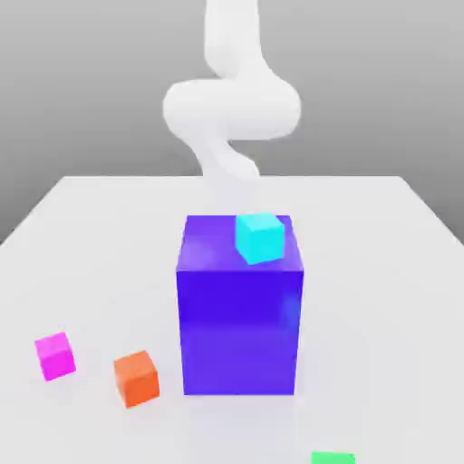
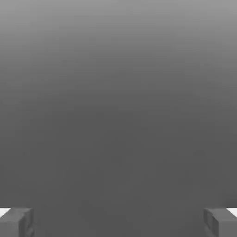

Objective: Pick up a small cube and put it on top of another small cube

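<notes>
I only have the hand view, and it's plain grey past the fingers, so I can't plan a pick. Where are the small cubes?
Observer: In the exterior view, a magenta cube and an orange cube sit apart on the table, to that view's left of a large blue block.
Operator: Any others?
Observer: A cyan cube rests on top of the blue block, toward its right side in that view.
Operator: Is that all?
Observer: A green cube is cut off by the exterior view's bottom edge.
</notes>
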Robot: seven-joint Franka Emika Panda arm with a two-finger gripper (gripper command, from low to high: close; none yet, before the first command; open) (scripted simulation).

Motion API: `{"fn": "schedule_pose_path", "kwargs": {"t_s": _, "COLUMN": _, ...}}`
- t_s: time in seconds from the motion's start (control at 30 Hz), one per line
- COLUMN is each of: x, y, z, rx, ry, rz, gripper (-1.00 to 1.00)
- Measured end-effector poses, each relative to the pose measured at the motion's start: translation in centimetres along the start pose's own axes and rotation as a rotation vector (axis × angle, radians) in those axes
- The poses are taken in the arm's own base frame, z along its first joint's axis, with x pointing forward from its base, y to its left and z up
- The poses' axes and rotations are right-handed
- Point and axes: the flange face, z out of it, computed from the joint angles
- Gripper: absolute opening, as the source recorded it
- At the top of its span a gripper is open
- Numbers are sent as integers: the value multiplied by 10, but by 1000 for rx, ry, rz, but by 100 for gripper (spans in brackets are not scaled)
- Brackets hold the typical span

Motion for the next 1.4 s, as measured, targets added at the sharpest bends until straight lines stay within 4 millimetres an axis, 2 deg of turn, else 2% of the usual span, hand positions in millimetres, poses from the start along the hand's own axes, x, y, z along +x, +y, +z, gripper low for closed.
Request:
{"fn": "schedule_pose_path", "kwargs": {"t_s": 0.13, "x": 24, "y": 49, "z": 87, "rx": -106, "ry": -66, "rz": 148, "gripper": 0}}
{"fn": "schedule_pose_path", "kwargs": {"t_s": 0.23, "x": 35, "y": 95, "z": 144, "rx": -186, "ry": -104, "rz": 259, "gripper": 0}}
{"fn": "schedule_pose_path", "kwargs": {"t_s": 0.43, "x": 34, "y": 205, "z": 237, "rx": -361, "ry": -156, "rz": 485, "gripper": 0}}
{"fn": "schedule_pose_path", "kwargs": {"t_s": 0.57, "x": 20, "y": 289, "z": 280, "rx": -488, "ry": -170, "rz": 639, "gripper": 0}}
{"fn": "schedule_pose_path", "kwargs": {"t_s": 0.67, "x": 4, "y": 360, "z": 299, "rx": -591, "ry": -167, "rz": 765, "gripper": 0}}
{"fn": "schedule_pose_path", "kwargs": {"t_s": 0.77, "x": -24, "y": 417, "z": 313, "rx": -694, "ry": -168, "rz": 858, "gripper": 0}}
{"fn": "schedule_pose_path", "kwargs": {"t_s": 0.8, "x": -30, "y": 429, "z": 319, "rx": -712, "ry": -167, "rz": 872, "gripper": 0}}
{"fn": "schedule_pose_path", "kwargs": {"t_s": 0.97, "x": -56, "y": 464, "z": 359, "rx": -730, "ry": -165, "rz": 885, "gripper": 0}}
{"fn": "schedule_pose_path", "kwargs": {"t_s": 1.0, "x": -59, "y": 468, "z": 364, "rx": -730, "ry": -166, "rz": 886, "gripper": -100}}
{"fn": "schedule_pose_path", "kwargs": {"t_s": 1.23, "x": -59, "y": 467, "z": 364, "rx": -731, "ry": -166, "rz": 886, "gripper": -100}}
{"fn": "schedule_pose_path", "kwargs": {"t_s": 1.4, "x": -38, "y": 442, "z": 327, "rx": -730, "ry": -165, "rz": 886, "gripper": -100}}
